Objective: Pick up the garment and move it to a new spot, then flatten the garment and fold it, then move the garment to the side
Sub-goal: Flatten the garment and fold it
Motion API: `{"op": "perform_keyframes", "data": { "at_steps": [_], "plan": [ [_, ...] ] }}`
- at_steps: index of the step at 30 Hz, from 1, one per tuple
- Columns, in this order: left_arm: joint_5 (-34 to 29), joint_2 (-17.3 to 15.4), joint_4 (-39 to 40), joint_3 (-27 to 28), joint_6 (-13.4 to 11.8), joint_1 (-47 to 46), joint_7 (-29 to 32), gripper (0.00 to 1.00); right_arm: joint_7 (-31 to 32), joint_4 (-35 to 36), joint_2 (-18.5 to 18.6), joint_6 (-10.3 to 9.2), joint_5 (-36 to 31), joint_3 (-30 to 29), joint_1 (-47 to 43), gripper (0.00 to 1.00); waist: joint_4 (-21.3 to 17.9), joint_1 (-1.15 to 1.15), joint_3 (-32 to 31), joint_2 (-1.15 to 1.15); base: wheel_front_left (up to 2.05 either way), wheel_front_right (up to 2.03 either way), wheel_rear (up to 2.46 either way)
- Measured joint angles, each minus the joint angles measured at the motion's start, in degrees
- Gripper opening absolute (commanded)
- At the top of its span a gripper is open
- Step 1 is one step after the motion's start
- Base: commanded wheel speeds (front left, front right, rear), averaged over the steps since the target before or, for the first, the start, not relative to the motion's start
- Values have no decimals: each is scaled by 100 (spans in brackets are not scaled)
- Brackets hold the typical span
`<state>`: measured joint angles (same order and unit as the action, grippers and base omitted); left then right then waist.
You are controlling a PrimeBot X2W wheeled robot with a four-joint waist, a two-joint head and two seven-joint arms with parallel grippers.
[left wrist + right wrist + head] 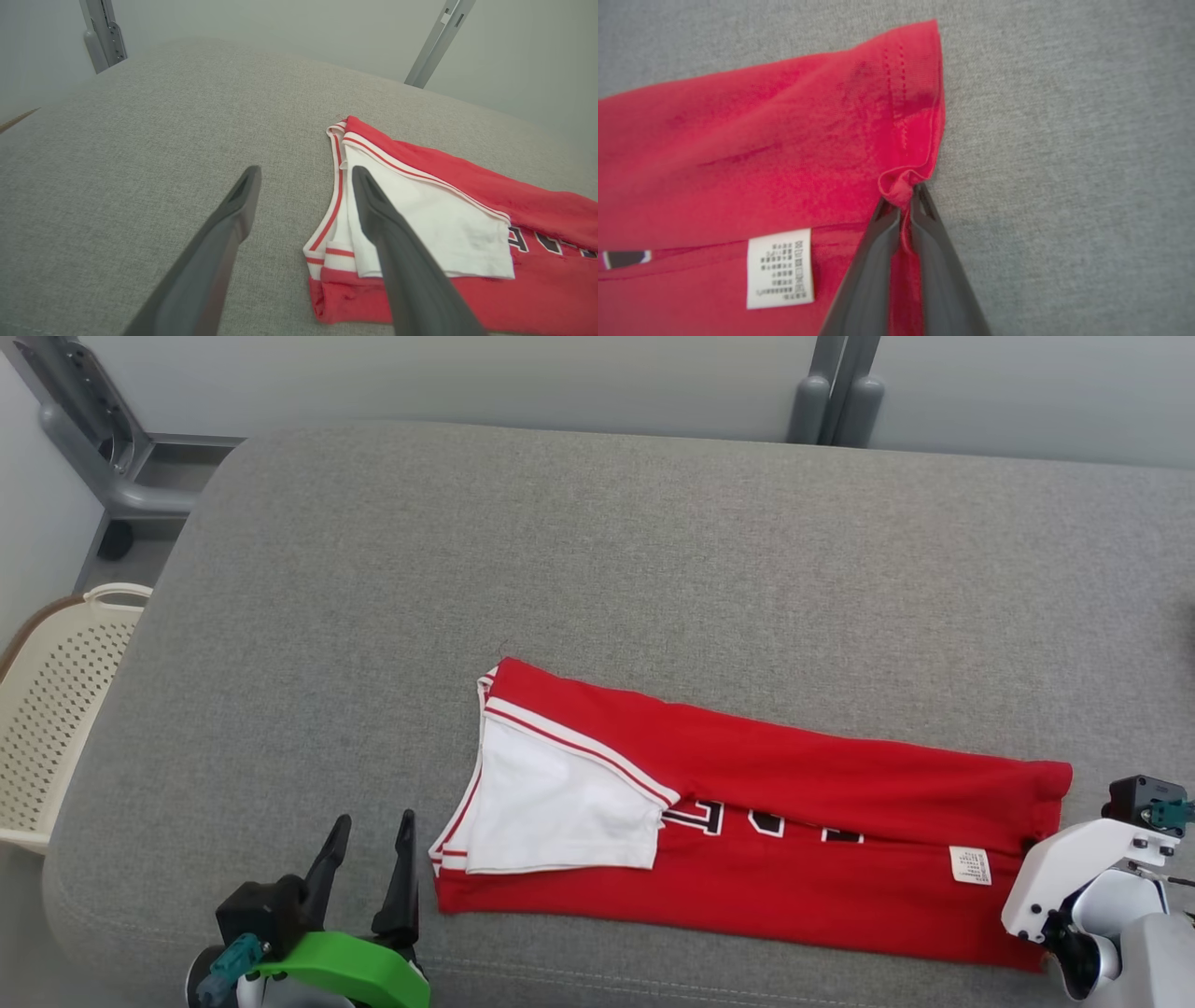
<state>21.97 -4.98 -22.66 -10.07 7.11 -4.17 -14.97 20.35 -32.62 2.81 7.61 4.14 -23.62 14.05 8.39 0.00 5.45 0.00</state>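
The garment is a red jersey with white trim, folded lengthwise into a long strip on the grey cushion. Its white-lined armhole end points toward my left gripper, which is open just left of that end and holds nothing. In the left wrist view, the left gripper has one finger over the garment's white edge. My right gripper is shut on a pinched bit of the garment's hem at the strip's right end, near the white care label. My white right wrist hides those fingers in the head view.
A cream perforated basket stands off the cushion's left edge. Grey metal frame legs and posts rise behind the cushion. Open cushion surface stretches behind and to the left of the garment.
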Motion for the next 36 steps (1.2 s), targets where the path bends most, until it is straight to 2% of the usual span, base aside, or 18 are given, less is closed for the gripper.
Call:
{"op": "perform_keyframes", "data": {
  "at_steps": [8, 20, 25, 30, 36],
  "plan": [
    [1, -1, -25, -3, 3, 30, 0, 100, -102, 187, -31, -4, -365, -728, 77, 0, -64, 0, -137, 0, 0, 0, 0],
    [16, -4, -59, -73, 19, 160, 0, 100, 129, 1301, -11, -7, -813, -1818, 177, 0, -114, 0, -382, 0, 0, 0, 0],
    [19, -18, -60, -86, 20, 209, 0, 100, 234, 1741, -7, -7, -977, -2093, 116, 0, -95, 0, -470, 0, 0, 0, 0],
    [42, -31, -80, -88, 20, 247, 0, 100, 446, 1858, -2, -8, -915, -1864, 29, 0, -101, 0, -524, 0, 0, 0, 0],
    [56, -38, -98, -103, 21, 246, 0, 100, 817, 1798, 4, -9, -124, -778, -92, 0, -125, 0, -543, 0, 0, 0, 0]
  ]
}}
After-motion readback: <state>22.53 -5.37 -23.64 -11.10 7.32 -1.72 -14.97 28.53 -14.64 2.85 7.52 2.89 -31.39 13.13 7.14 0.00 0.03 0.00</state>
